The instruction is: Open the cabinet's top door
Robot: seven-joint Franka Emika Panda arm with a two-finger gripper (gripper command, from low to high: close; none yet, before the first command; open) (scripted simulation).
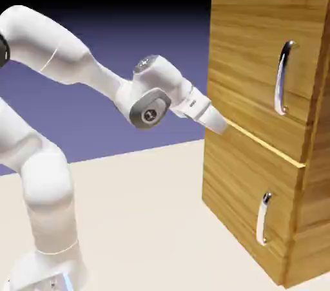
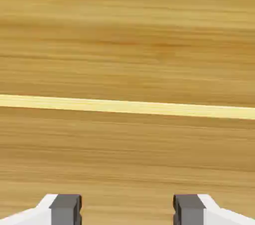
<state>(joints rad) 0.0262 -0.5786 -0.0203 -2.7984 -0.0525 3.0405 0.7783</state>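
While the tall golden-brown wooden cabinet [image 1: 258, 122] on the surface keeps its top door [image 1: 254, 71] closed, our end effector [image 1: 219, 123] sits spread and empty near the pale seam, the long chrome handle [image 1: 282, 77] ungrasped.

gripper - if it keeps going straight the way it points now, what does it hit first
Most likely the cabinet front at the pale seam between its two doors, near the edge away from the handles. The gripper has its fingers apart, with wood filling the hand view and no handle ahead.
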